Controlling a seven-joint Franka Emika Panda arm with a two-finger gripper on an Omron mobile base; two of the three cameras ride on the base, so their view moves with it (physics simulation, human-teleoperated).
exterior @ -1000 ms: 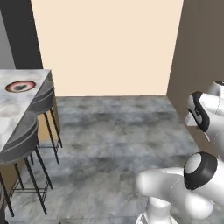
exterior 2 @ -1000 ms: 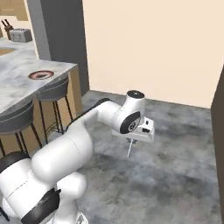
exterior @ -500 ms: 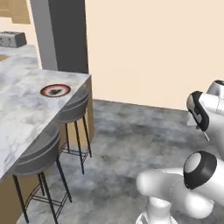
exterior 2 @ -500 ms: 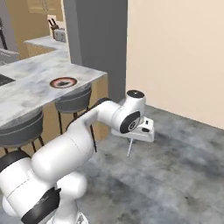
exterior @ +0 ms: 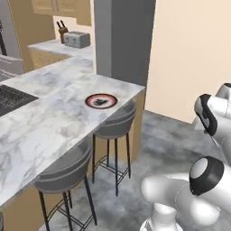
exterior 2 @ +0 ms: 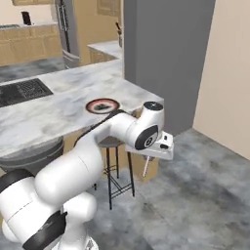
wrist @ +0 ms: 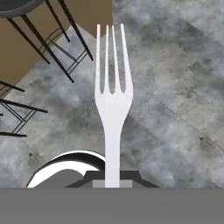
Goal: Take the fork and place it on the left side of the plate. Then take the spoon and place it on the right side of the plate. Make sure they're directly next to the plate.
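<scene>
Gripping fork [wrist: 112,109] in tool [exterior 2: 149,157], arm bent, tool pointing floorward.

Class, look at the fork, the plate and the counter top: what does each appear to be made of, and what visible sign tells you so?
The fork, held in the shut gripper: probably metal, though its flat, pale silver-white look with no reflections could be plastic.
The plate: likely glazed ceramic, given its smooth red-and-black rim and white ring.
The counter top: marble or a marble-look stone, pale with grey veining.
</scene>
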